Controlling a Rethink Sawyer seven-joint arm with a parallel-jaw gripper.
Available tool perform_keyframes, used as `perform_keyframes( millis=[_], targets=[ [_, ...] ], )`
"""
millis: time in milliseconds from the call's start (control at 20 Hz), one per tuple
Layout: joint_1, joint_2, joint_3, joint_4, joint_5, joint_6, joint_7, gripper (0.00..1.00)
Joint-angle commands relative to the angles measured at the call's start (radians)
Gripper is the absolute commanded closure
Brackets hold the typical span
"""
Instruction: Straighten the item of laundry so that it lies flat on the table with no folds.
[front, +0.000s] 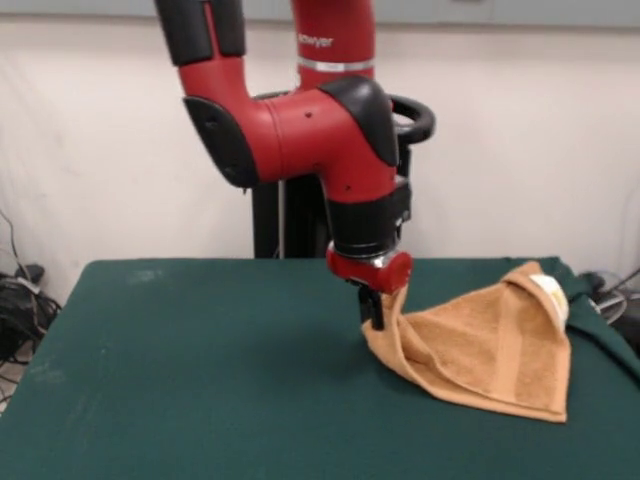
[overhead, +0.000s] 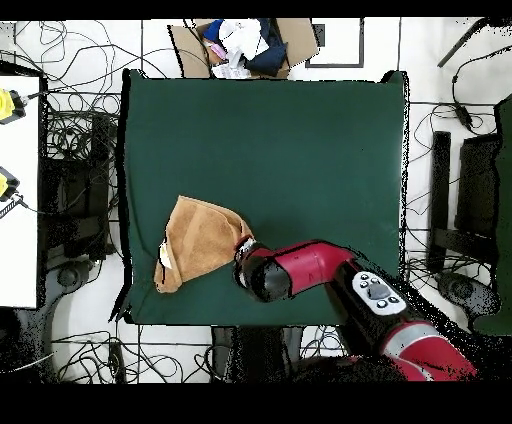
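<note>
The orange-tan terry towel (front: 490, 345) lies on the dark green table (front: 200, 370) at the right in the front view, folded over itself into a rough triangle with a white label (front: 552, 295) near its top right. My gripper (front: 373, 312) is shut on the towel's left corner and holds it a little above the table, so the cloth drapes down to the right. In the overhead view the towel (overhead: 200, 240) lies near the table's (overhead: 300, 150) lower left, and my gripper (overhead: 243, 250) is at its right corner under the red wrist.
A cardboard box (overhead: 250, 45) with clothes stands beyond the table's far edge in the overhead view. Cables cover the floor around the table. The towel's right part lies close to the table's edge in the front view.
</note>
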Motion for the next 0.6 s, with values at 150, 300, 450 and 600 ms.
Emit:
perform_keyframes(
  millis=[150,300,450,600],
  targets=[
    [-0.079,0.004,0.121,-0.102,-0.091,0.148,-0.344,1.0],
    [-0.088,0.026,0.12,-0.126,-0.103,0.142,-0.363,1.0],
    [-0.099,0.044,0.122,-0.149,-0.099,0.148,-0.395,1.0],
    [-0.103,0.056,0.116,-0.165,-0.093,0.146,-0.421,1.0]
  ],
)
